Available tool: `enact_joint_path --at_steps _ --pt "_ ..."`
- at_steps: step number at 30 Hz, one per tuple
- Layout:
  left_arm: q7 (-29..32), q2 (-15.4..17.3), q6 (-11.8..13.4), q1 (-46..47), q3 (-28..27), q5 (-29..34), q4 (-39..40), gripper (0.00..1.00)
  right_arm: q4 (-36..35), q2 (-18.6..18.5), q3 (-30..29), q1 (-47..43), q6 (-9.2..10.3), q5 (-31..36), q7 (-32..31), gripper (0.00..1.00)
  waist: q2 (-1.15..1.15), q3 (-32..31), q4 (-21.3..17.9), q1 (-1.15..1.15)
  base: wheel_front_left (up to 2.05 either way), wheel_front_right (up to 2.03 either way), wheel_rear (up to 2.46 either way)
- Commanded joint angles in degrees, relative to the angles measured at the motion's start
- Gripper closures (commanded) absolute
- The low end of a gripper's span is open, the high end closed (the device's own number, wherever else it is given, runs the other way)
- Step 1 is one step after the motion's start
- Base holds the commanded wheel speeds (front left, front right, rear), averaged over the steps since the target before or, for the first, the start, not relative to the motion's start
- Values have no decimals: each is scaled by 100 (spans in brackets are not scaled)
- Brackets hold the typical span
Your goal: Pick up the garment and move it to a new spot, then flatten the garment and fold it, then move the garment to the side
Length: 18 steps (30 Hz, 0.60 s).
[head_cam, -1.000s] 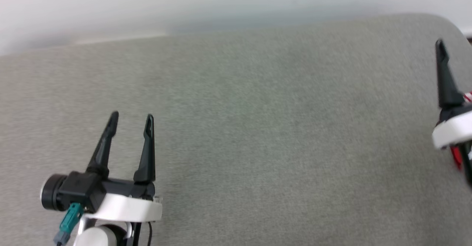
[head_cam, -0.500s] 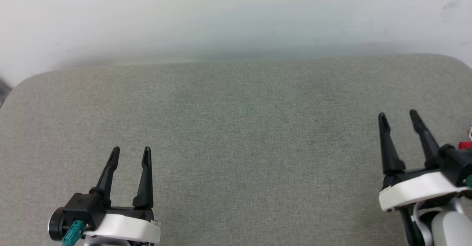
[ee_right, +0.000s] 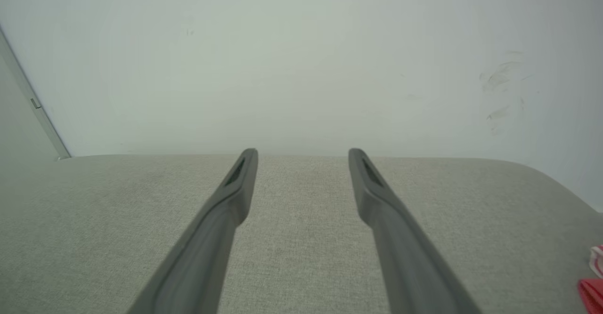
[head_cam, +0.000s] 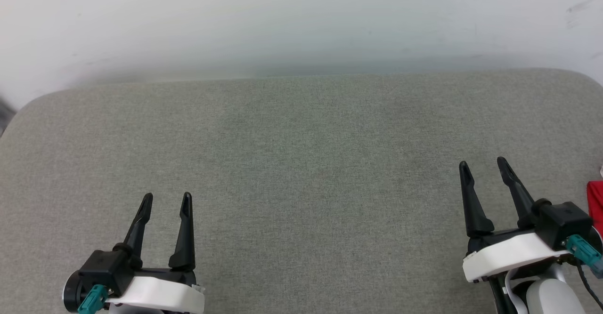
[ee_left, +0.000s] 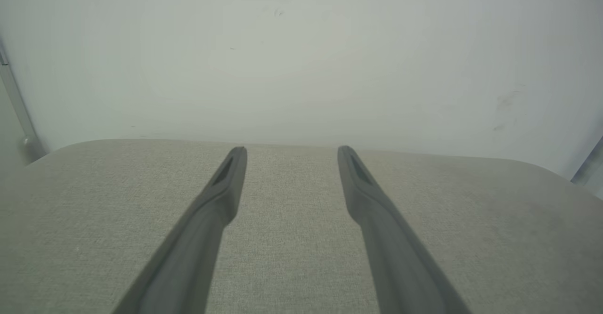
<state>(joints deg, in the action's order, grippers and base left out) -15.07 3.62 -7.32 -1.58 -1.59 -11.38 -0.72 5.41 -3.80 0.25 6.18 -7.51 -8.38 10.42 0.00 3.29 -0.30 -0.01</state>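
Grey fabric surface (head_cam: 301, 140), red garment (head_cam: 595, 206) cut off at the right edge, just a sliver showing, left gripper (head_cam: 167, 195) and right gripper (head_cam: 483, 161) near, both spread wide, empty

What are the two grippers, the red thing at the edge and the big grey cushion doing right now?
left gripper: open, holding nothing.
right gripper: open, holding nothing.
garment: a red corner peeks in at the right edge, lying on the cushion, not held; the rest is cut off.
grey cushion: flat and smooth.
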Motion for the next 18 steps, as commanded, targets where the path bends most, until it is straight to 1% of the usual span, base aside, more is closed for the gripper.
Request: enact_joint_path --at_steps 1,9,10,13,18 --pt "-12 -3 -5 48 -3 -22 23 0 6 28 0 34 4 33 34 0 0 19 0 1 0 0 0" --pt "-12 -28 -14 96 -65 -32 88 0 25 62 37 68 3 83 79 0 0 98 -22 1 0 0 0" --pt "0 -29 -8 51 -55 -10 68 100 30 36 34 2 0 45 64 100 0 98 -22 1 0 0 0" --pt "22 -60 -8 -37 -44 -3 -104 100 203 37 41 -103 1 35 55 100 0 100 -23 1 0 0 0" --pt "131 -37 1 -4 -32 -596 -150 100 240 37 4 -99 1 -559 -55 100 0 84 -21 1 0 0 0"
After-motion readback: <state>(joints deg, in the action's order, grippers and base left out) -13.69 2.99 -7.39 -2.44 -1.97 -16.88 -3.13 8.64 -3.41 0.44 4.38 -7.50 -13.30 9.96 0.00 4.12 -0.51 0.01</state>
